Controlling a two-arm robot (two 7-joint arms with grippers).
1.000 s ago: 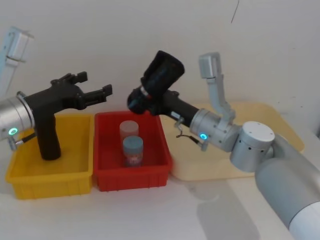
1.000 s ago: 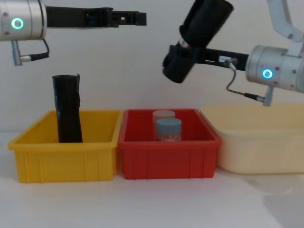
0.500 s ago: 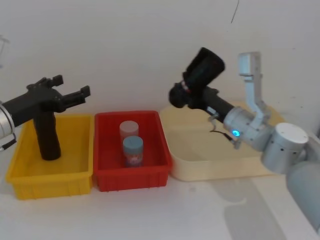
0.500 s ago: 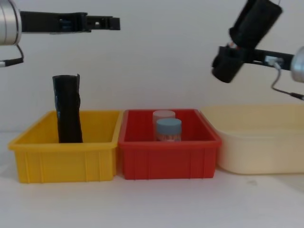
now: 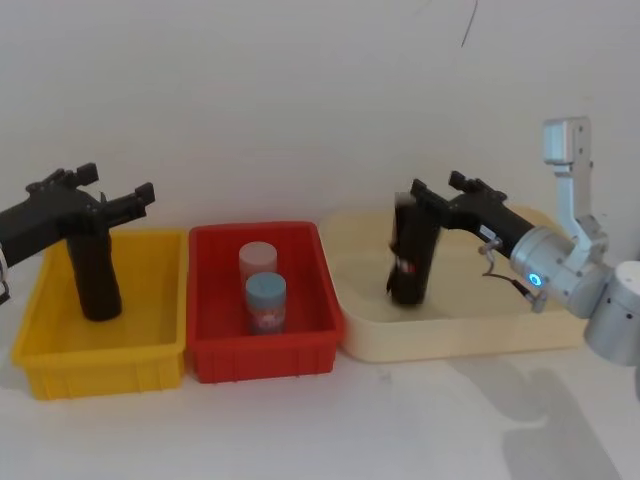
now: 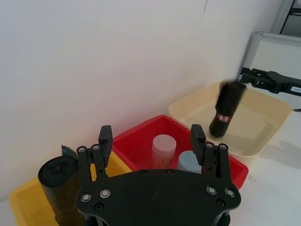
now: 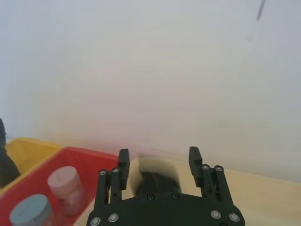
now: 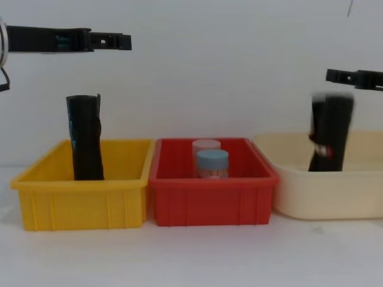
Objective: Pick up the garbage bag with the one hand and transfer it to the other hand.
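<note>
Garbage bag (image 5: pixel 412 258) in tray (image 5: pixel 450 340) below right gripper (image 5: pixel 435 183), jaws spread; left gripper (image 5: pixel 115 182) spread above yellow bin (image 5: pixel 100 357).

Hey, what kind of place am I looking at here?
Probably a robot test bench rather than a home: a yellow bin, red bin and cream tray lined up on a white table against a bare wall, with the left gripper and right gripper open over the outer two.

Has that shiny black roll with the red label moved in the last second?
Yes. The roll went right and down, from above the red bin into the cream tray.
</note>
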